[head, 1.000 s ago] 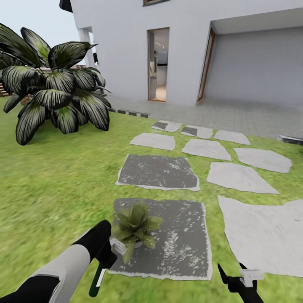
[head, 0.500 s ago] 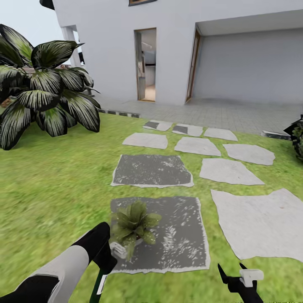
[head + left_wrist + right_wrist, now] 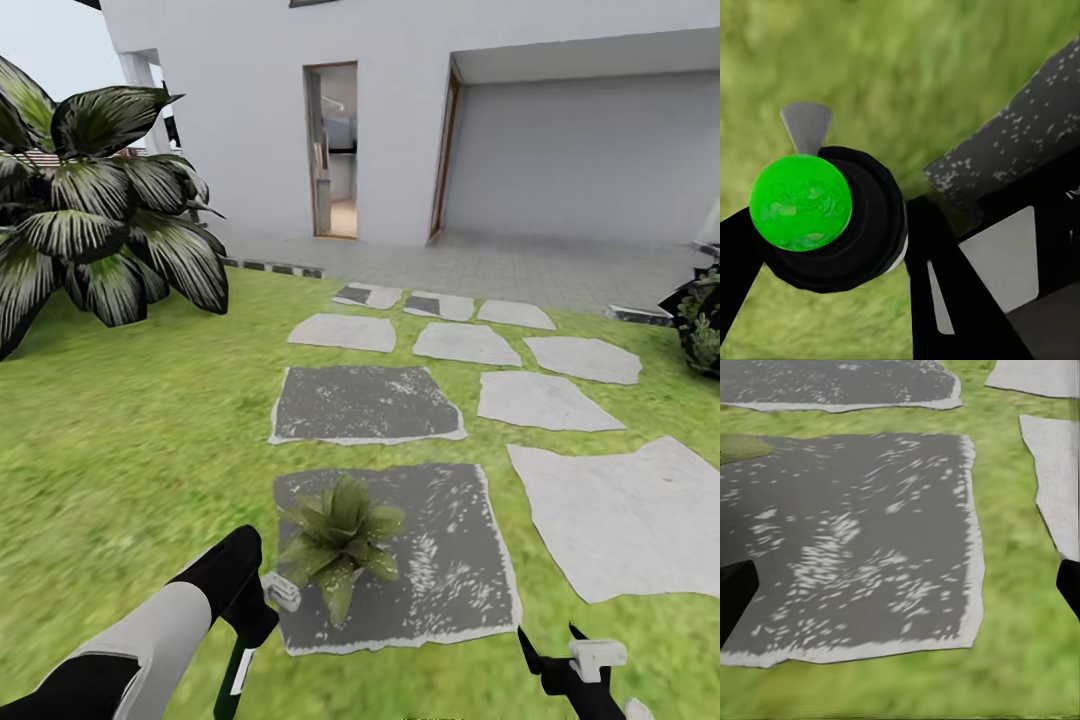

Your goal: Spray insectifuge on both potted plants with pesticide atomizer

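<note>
Over the last second the whole head view has slid — the doorway [image 3: 333, 150] and the big striped plant [image 3: 95, 200] sit further toward our left, and a dark shrub [image 3: 700, 320] has come in at the right edge. That is our own camera and base turning, not the things moving. The potted plant [image 3: 340, 535] and the dark stepping stone [image 3: 440, 560] under it have stayed in about the same place ahead of our left arm, only a touch nearer the middle. We read this as lining up on the plant, with the spraying itself already begun.

Our left gripper [image 3: 250, 610] is closed around the pesticide atomizer [image 3: 233, 680], which hangs down from it as a slim dark green stick with a white label strip, low in the head view just left of the plant. In the left wrist view the atomizer [image 3: 825, 217] shows end-on: a bright green round face set in a black ring, with black fingers [image 3: 945, 285] pressed on both sides of it. Whether that green face is its tip we cannot make out.

The plant is a low rosette of pointed green leaves with pale speckles, its pot almost hidden under them. We see 1 plant here; the 2nd would have to be found afterwards.

Our right gripper [image 3: 555, 650] is low at the right, its fingers apart and holding nothing.
</note>
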